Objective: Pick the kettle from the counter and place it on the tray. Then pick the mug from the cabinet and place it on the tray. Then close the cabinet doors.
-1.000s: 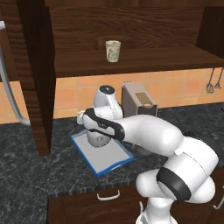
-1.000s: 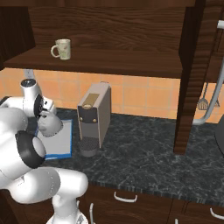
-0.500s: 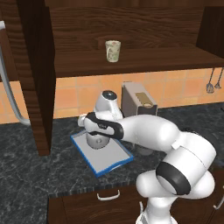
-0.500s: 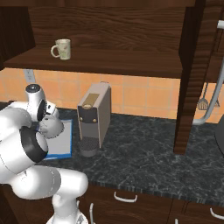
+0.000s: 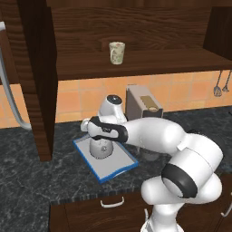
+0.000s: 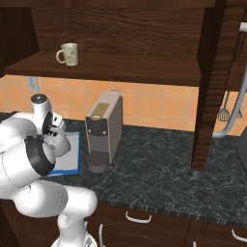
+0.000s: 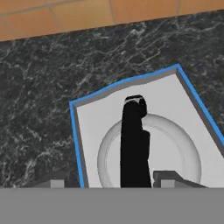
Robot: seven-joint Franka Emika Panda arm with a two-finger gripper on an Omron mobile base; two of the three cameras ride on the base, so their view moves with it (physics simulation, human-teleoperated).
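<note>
Gripper [image 7: 107, 179] hangs right above the kettle [image 7: 148, 151], jaws spread either side of its black handle, not pinching it. Kettle sits upright on the tray [image 5: 115, 170], so that step looks done. Next target, the mug [image 5: 116, 52], stands on the cabinet [image 5: 136, 63] shelf, well above and behind the gripper, handle sideways.

Grey coffee machine [image 5: 144, 108], hanging utensils [image 5: 220, 86]
</note>
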